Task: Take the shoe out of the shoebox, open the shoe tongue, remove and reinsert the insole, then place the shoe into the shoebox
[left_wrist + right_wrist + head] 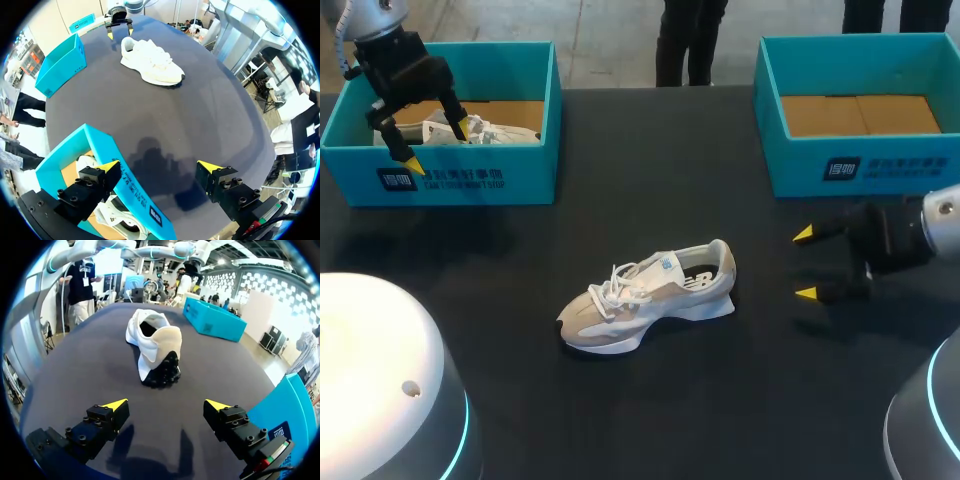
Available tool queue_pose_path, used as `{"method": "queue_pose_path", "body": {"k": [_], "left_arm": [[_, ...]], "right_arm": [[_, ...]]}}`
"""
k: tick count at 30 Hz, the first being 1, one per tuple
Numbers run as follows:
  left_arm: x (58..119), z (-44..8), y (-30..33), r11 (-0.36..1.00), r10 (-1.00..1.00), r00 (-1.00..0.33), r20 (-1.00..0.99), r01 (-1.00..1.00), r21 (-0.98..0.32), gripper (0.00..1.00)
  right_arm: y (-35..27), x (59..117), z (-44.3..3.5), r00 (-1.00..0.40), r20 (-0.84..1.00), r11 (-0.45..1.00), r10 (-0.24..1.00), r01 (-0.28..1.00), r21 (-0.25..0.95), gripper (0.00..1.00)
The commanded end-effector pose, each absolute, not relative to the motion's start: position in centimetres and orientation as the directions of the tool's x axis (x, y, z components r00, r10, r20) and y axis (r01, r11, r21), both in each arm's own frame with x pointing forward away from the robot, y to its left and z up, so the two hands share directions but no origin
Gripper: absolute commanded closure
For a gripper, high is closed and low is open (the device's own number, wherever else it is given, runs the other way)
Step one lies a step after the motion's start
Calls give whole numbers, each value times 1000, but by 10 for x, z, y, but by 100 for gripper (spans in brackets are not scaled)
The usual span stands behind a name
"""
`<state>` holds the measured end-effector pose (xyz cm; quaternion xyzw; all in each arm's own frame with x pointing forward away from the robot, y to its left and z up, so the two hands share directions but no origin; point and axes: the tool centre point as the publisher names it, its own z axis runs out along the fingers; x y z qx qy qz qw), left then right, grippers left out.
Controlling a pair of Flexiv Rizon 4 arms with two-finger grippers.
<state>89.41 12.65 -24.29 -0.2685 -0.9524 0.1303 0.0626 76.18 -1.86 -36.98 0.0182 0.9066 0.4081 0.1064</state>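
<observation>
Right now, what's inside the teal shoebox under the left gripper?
A white sneaker lying on brown cardboard lining. The open left gripper and the shoebox front wall hide part of it.

Beige shoe (650, 297) upright — outside left shoebox (470, 178), right shoebox (885, 165).

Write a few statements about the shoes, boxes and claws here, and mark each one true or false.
1. A shoe stands on the table between the two boxes. True.
2. The right box holds a shoe. False: only its cardboard floor shows; the second shoe lies in the left box.
3. The left claw is shut on a shoe. False: it is open, over the left box's front wall.
4. The right claw is open, the table shoe's heel ahead of it. True.
</observation>
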Motion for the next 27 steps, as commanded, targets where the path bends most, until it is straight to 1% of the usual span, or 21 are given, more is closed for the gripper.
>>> {"method": "queue_pose_path", "body": {"k": [1, 15, 27], "left_arm": [[893, -243, 127, 822, 528, -848, 47, 496, -280, 0], [893, -243, 127, 822, 528, -848, 47, 496, -280, 0], [893, -243, 127, 822, 528, -848, 47, 496, -280, 0]], "right_arm": [[-18, 761, -370, -976, -179, 668, 121, -54, 742, 0], [-2, 772, -371, -979, -168, 662, 114, -52, 748, 0], [26, 784, -373, -994, -104, 687, 17, -64, 723, 0]]}}
